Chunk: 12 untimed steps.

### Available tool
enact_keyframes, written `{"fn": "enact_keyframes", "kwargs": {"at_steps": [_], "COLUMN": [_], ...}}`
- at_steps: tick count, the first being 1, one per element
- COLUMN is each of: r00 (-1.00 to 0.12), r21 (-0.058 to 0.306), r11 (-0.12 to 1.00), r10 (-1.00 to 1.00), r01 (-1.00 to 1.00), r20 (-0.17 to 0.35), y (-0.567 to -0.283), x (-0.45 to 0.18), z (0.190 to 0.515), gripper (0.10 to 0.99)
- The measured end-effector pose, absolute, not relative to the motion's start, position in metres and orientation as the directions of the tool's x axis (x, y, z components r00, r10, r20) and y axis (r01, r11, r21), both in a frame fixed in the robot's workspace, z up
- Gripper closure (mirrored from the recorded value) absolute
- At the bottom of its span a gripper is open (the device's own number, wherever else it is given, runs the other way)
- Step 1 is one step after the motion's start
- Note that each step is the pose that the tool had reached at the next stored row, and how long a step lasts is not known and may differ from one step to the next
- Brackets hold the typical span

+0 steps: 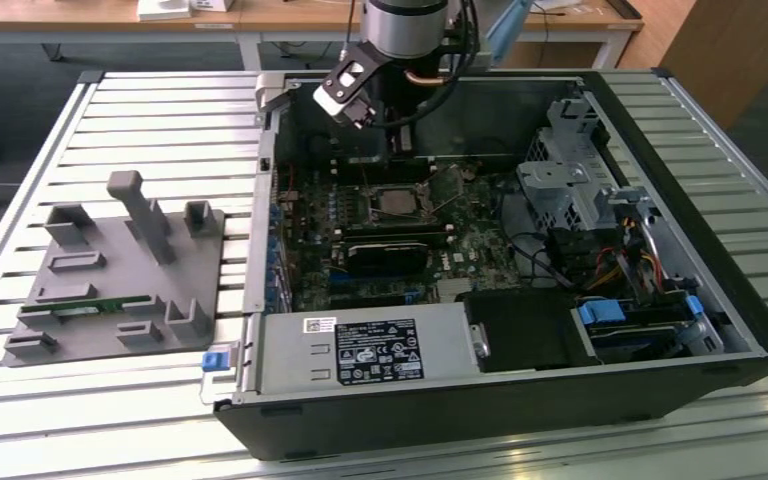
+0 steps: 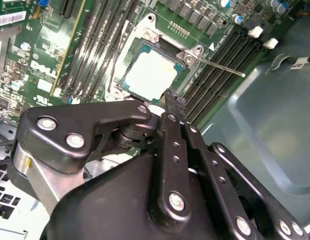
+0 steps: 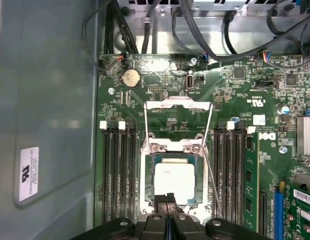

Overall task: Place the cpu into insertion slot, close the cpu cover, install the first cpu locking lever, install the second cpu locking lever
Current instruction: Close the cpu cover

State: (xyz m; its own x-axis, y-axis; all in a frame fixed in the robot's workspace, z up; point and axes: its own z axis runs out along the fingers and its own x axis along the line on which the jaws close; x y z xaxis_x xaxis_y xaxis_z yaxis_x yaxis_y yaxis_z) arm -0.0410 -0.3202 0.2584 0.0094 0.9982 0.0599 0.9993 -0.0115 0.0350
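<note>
Spanning the exterior view is a slatted metal counter [image 1: 157,110] that carries an open computer case [image 1: 704,330] lying on its side, with a grey fixture block [image 1: 104,290] beside it, toward that view's left. The arm [image 1: 404,30] reaches down into the case over the green motherboard [image 1: 307,262]. A power supply [image 1: 371,350] in the case wears a black label crowded with small white print. In the first wrist view a white sticker [image 3: 29,172] sits on the grey case wall, and white lettering is printed on the board.

Long black memory slots [image 3: 120,170] run on both sides of the insertion slot [image 3: 148,175]. The cpu cover [image 3: 177,103] is swung back off it, bare board showing through its window. The cpu [image 3: 174,181] lies flat in the slot, silvery top up — placed, not yet covered. A thin wire locking lever [image 3: 211,180] stands free along one side, unlatched.

The jaws are closed on nothing, their dark fingertips [image 3: 160,201] pressed together just over the chip's near edge. Whether they touch it, I cannot tell.
</note>
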Motion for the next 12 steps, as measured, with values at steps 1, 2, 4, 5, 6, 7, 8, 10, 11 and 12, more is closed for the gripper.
{"fn": "enact_keyframes", "kwargs": {"at_steps": [1,2,4,5,6,7,8,10,11,12], "r00": [0.009,0.009,0.01,0.009,0.009,0.01,0.009,0.009,0.009,0.009], "r21": [0.035,0.035,0.035,0.035,0.035,0.035,0.035,0.035,0.035,0.035], "r11": [-0.012,-0.012,-0.012,-0.012,-0.012,-0.012,-0.012,-0.011,-0.011,-0.011], "r10": [0.998,0.998,0.998,0.998,0.998,0.998,0.998,0.999,0.999,0.999], "r01": [0.999,0.999,0.999,0.999,0.999,0.999,0.999,0.999,0.999,0.999], "r20": [0.06,0.06,0.06,0.06,0.06,0.06,0.058,0.047,0.045,0.045], "y": [-0.321,-0.322,-0.326,-0.327,-0.327,-0.327,-0.327,-0.327,-0.327,-0.327], "x": [-0.041,-0.041,-0.041,-0.041,-0.041,-0.04,-0.039,-0.035,-0.033,-0.031], "z": [0.258,0.258,0.258,0.258,0.258,0.258,0.258,0.258,0.258,0.258], "gripper": [0.98,0.98,0.98,0.98,0.98,0.98,0.98,0.98,0.98,0.98]}}
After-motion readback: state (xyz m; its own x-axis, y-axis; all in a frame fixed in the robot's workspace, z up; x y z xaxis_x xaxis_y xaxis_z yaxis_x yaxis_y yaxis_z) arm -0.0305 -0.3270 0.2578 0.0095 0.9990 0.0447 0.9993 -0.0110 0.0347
